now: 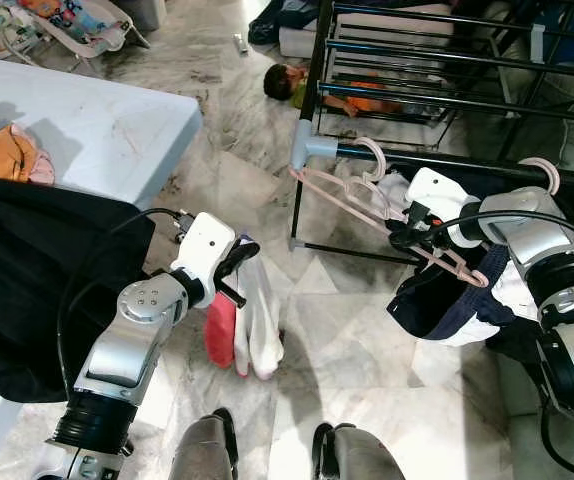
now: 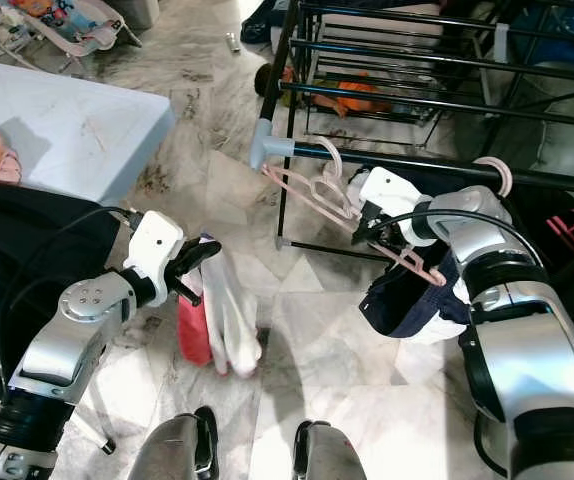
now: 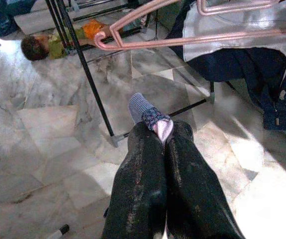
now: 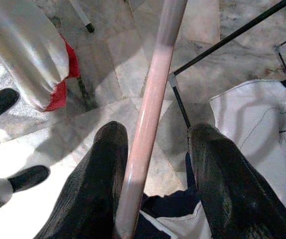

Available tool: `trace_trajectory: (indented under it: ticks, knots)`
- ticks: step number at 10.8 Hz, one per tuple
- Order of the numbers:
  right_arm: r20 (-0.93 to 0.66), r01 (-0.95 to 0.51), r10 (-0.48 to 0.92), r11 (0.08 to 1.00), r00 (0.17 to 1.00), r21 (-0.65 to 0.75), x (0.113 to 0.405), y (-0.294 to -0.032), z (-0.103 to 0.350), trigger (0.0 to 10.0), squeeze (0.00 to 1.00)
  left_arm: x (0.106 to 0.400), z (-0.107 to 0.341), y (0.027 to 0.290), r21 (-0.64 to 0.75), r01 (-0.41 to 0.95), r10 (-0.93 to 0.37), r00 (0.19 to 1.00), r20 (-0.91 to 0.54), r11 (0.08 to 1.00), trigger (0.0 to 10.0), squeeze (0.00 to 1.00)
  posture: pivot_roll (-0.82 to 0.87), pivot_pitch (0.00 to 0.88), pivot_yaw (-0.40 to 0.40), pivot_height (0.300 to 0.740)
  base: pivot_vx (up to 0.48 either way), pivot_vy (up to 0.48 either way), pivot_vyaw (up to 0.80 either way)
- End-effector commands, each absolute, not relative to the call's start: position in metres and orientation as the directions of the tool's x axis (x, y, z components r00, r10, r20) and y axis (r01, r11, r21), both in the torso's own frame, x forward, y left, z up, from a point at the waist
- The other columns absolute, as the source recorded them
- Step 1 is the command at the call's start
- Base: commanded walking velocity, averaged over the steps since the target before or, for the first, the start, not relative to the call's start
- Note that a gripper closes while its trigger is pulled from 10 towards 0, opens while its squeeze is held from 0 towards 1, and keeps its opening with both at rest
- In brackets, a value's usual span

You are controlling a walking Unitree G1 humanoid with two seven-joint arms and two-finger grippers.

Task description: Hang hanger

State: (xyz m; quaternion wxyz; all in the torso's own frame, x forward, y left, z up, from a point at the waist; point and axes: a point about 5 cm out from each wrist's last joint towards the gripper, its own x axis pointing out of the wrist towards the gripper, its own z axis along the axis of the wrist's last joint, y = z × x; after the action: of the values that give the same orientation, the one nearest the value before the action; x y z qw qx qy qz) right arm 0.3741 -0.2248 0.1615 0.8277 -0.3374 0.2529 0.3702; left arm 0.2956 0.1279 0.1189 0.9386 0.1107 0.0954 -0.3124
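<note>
Your right gripper (image 1: 403, 238) sits at the pink hanger (image 1: 339, 197), fingers spread with the hanger's bar running between them, just beside one finger (image 4: 95, 184) and clear of the other. That hanger is hooked over the front bar of the black drying rack (image 1: 447, 160), with a navy and white garment (image 1: 445, 300) hanging just below. Your left gripper (image 1: 239, 258) is clamped shut on red and white cloths (image 1: 245, 325) dangling over the marble floor (image 1: 347, 350).
</note>
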Motion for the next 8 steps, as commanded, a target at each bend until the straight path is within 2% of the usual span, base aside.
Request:
trace_trajectory:
  ticks: [1, 2, 8]
  knots:
    - [-0.661, -0.781, 0.446, 0.499, 0.603, -0.376, 0.3741, -0.2249, 0.1642, 8.0, 0.0, 0.2974, 0.1229, 0.1258, 0.164, 0.617, -0.577, 0.782, -0.233, 0.77, 10.0, 0.0, -0.05, 0.149, -0.01, 0.74, 0.0, 0.0, 0.0]
    - [-0.65, -0.773, 0.447, 0.505, 0.614, -0.383, 0.3763, -0.2227, 0.1686, 0.0, 0.0, 0.2978, 0.1233, 0.1255, 0.164, 0.617, -0.578, 0.783, -0.231, 0.77, 10.0, 0.0, -0.05, 0.149, -0.01, 0.74, 0.0, 0.0, 0.0]
    - [-0.64, -0.771, 0.45, 0.49, 0.623, -0.407, 0.3798, -0.2156, 0.173, 0.0, 0.0, 0.297, 0.1223, 0.1252, 0.162, 0.615, -0.576, 0.784, -0.231, 0.772, 10.0, 0.0, -0.05, 0.147, -0.014, 0.74, 0.0, 0.0, 0.0]
